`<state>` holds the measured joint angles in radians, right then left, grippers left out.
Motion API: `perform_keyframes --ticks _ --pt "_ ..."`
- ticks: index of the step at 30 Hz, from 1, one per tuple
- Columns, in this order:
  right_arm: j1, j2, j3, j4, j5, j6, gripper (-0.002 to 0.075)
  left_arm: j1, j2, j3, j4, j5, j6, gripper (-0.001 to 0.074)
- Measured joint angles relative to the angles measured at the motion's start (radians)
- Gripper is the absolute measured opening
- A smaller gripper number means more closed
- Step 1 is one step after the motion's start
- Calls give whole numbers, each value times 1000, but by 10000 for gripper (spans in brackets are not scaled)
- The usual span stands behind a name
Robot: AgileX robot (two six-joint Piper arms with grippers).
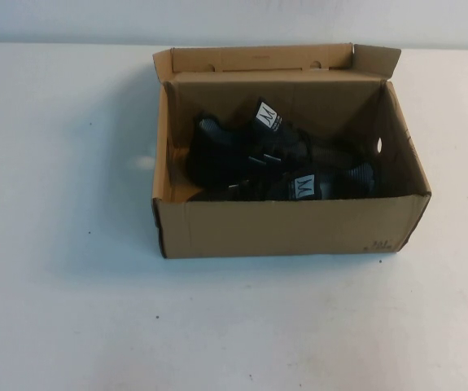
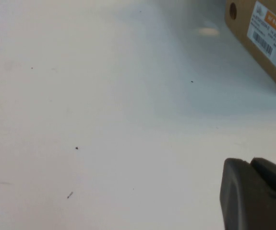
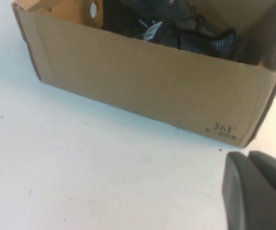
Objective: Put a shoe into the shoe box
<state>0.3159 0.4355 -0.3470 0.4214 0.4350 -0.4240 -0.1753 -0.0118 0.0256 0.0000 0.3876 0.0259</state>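
Shoe (image 1: pixel 286 186) | lies inside shoe box (image 1: pixel 290 228) beside its twin, long axis along box length, task appears done | left gripper (image 2: pixel 255 194) parked low over table (image 1: pixel 63 244), box well off its side, jaws shut, empty | right gripper (image 3: pixel 260 191) nearer, just off box front corner, jaws shut, empty | open table room front and both sides.
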Motion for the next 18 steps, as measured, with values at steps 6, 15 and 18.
perform_keyframes --ticks 6,15,18 --pt "-46 -127 0 0 12 0 -16 0 0 0 0 0 0 -1" --pt "-151 -371 0 -43 34 0 -16 0 0 0 0 0 4 -1" --pt "-156 -384 0 -126 27 0 -16 0 0 0 0 0 4 -1"
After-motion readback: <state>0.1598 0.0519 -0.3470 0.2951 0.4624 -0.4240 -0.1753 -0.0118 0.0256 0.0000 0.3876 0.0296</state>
